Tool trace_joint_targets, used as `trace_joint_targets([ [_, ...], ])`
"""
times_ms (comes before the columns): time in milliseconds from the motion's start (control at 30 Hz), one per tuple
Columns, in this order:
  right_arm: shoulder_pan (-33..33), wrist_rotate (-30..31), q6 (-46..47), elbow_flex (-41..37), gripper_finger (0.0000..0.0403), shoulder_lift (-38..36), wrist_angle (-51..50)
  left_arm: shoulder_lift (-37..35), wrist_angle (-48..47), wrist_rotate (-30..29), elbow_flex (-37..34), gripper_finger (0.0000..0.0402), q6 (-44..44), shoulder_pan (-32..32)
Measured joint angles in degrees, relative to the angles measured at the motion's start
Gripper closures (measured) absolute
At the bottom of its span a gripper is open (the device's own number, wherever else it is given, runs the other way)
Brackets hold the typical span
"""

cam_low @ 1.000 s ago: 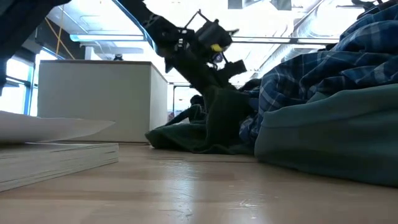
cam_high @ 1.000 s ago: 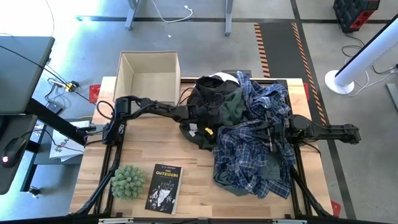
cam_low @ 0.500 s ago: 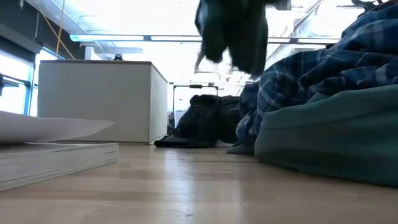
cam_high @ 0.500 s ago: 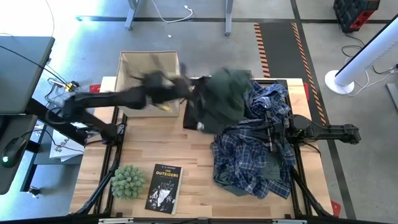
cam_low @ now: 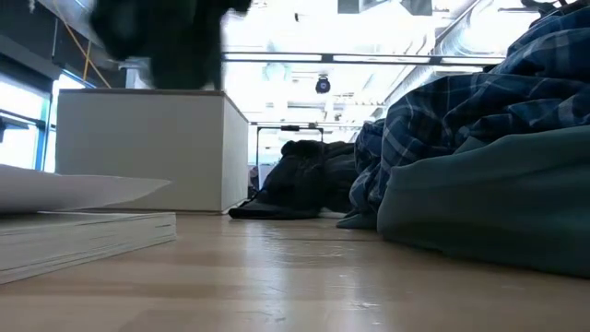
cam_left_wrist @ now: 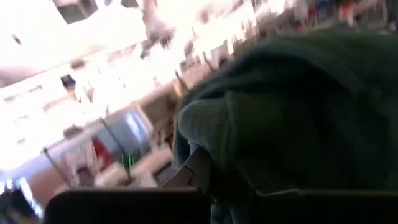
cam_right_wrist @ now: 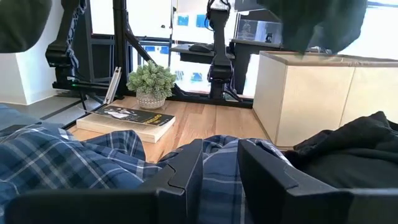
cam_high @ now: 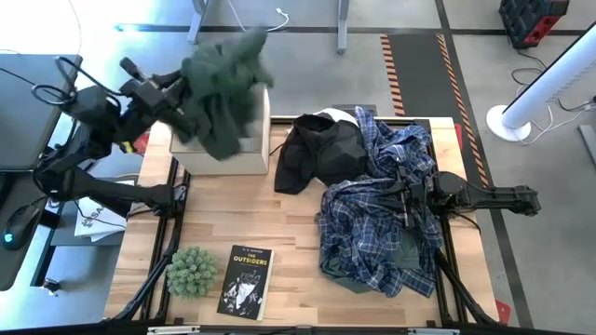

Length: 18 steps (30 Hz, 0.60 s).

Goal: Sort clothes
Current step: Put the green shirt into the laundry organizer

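Green jacket (cam_high: 222, 88) in raised left pincer (cam_high: 179, 100)

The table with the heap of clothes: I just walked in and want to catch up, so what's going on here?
The left gripper holds a dark green jacket in the air over the cardboard box. The right gripper rests on the blue plaid shirts. A black garment lies on the table beside them.

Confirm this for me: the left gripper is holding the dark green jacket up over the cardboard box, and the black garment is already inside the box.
Not quite. The left gripper does hold the dark green jacket over the cardboard box, but the black garment lies on the table beside the box, as the high view shows.
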Motion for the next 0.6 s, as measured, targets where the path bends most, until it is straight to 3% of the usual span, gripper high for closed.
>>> trace_joint_targets([
  [100, 0.0, 0.0, 0.0, 0.0, 0.0304, 0.0, 0.0, 1.0, -4.9, 0.0, -1.8, 0.0387, -3.1, 5.5],
  [300, 0.0, 0.0, 0.0, 0.0, 0.0304, 0.0, 0.0, 5.0, -2.2, 1.5, -11.6, 0.0387, -3.4, 19.4],
  [467, 0.0, 0.0, 0.0, 0.0, 0.0304, 0.0, 0.0, 10.1, -0.8, 10.6, -17.0, 0.0386, -8.6, 31.4],
  [600, 0.0, 0.0, 0.0, 0.0, 0.0304, 0.0, 0.0, 15.3, -9.0, 13.9, -17.6, 0.0384, -16.6, 36.0],
])
